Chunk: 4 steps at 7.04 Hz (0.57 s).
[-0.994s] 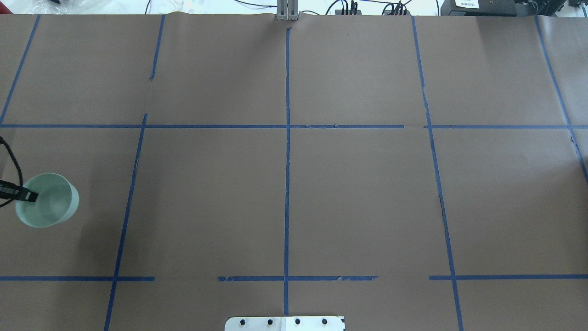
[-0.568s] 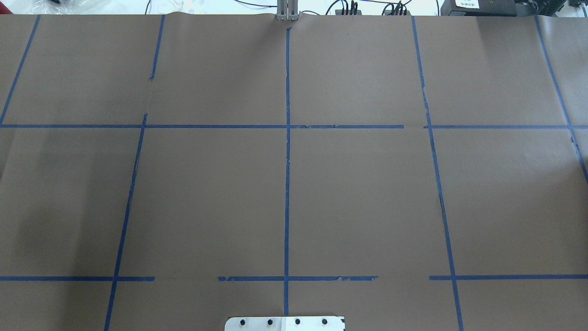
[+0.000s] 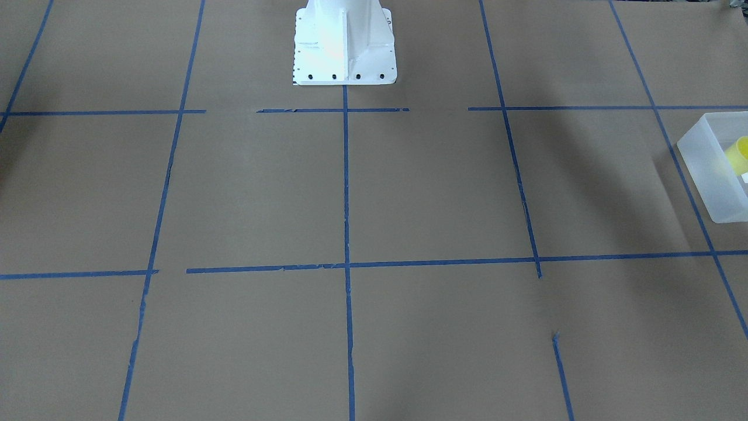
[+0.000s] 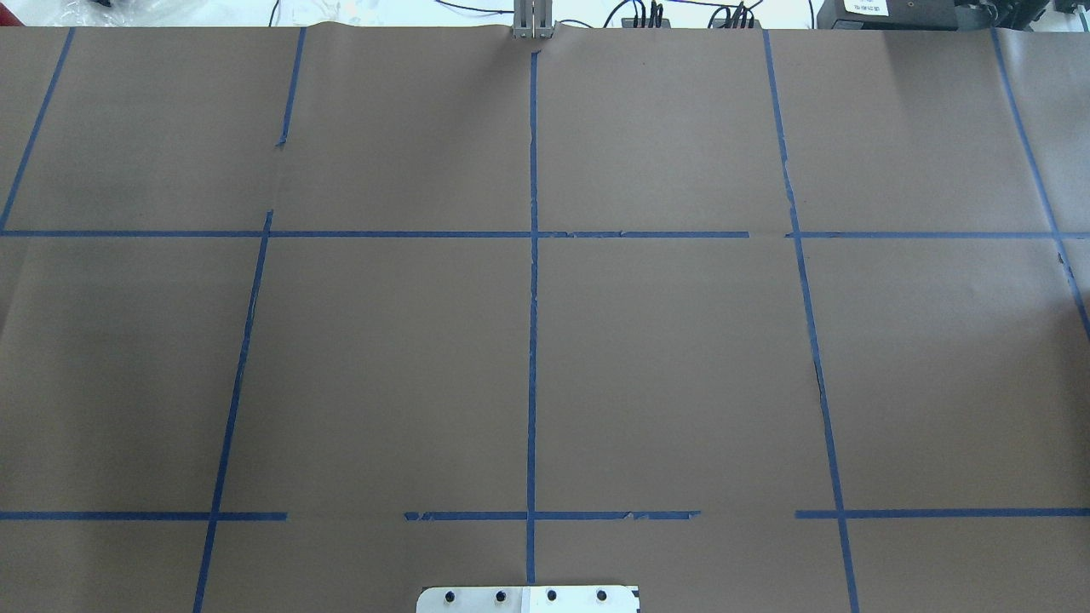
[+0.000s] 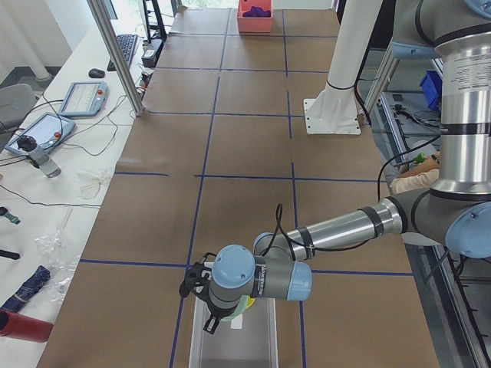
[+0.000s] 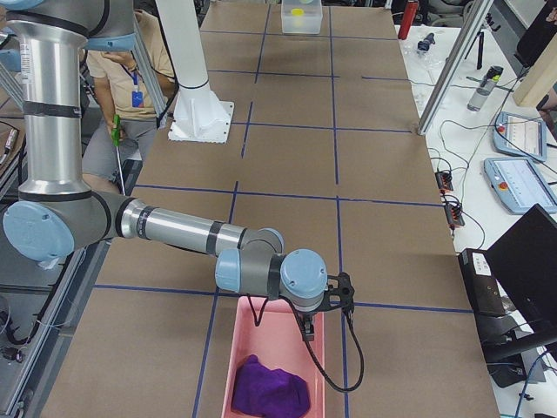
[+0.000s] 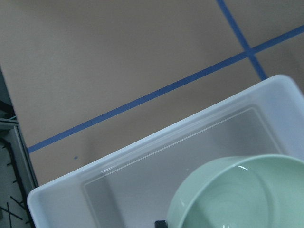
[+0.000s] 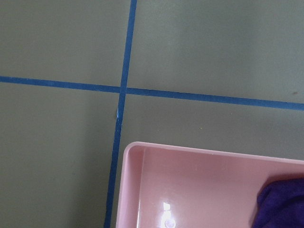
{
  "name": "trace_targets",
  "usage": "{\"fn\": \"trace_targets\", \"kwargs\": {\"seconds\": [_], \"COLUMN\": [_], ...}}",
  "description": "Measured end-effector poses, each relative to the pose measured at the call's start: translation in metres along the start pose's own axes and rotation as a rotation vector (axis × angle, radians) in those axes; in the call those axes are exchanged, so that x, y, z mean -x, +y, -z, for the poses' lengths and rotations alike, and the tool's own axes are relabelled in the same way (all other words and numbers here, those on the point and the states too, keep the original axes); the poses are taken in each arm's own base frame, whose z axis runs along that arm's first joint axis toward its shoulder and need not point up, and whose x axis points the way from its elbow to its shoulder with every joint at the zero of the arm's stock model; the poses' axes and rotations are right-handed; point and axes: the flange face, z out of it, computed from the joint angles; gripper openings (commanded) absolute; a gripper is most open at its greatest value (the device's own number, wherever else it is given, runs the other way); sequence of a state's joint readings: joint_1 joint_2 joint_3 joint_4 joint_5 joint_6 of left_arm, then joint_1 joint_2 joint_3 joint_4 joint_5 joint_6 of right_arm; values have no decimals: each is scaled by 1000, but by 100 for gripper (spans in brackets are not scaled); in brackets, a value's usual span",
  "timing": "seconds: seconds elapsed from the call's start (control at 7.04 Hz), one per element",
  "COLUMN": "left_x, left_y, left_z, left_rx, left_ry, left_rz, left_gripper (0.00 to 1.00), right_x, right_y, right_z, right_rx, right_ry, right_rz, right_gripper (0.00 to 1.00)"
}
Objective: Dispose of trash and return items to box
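The frosted white box [image 3: 701, 158] stands at the table's left end, and the yellow cup [image 3: 737, 153] sits in it. Both show far off in the exterior right view: the box [image 6: 301, 23] and the cup [image 6: 298, 12]. My left gripper [image 5: 221, 318] hangs over the box [image 5: 249, 349] and is shut on the rim of a pale green cup [image 7: 237, 197]. One fingertip [image 7: 160, 223] shows beside that rim, above the box's floor [image 7: 142, 190]. My right gripper [image 6: 306, 331] hovers over a pink bin [image 6: 261, 335]; I cannot tell whether it is open or shut.
The pink bin [image 8: 199, 185] holds a purple cloth [image 6: 270, 394]. The brown paper table [image 4: 383, 366] carries a grid of blue tape. The white robot base [image 3: 345, 44] stands at the table's near edge. A person [image 6: 139, 61] sits behind the robot.
One second ago the left gripper held the green cup at the overhead view's left edge. It has since moved left out of that view.
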<state>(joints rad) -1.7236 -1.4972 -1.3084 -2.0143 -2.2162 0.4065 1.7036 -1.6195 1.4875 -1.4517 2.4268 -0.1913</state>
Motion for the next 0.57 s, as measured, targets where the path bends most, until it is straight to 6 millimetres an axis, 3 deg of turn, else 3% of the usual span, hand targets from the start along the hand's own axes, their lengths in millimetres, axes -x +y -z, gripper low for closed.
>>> {"fn": "trace_targets", "kwargs": {"seconds": [0.28,0.57], "left_x": [19,30], "left_y": [17,21], "left_z": [-22,-36], "left_rx": [47,68], "left_ry": [4,21], "left_rz": [42,70], "left_gripper": [0,0], "right_x": [4,5], "right_y": [-2,-1], "right_z": [0,-1], "right_rx": [0,3], "right_ry": [-1,-2], "right_rz": [-2,-2], "right_gripper": [100,100]}}
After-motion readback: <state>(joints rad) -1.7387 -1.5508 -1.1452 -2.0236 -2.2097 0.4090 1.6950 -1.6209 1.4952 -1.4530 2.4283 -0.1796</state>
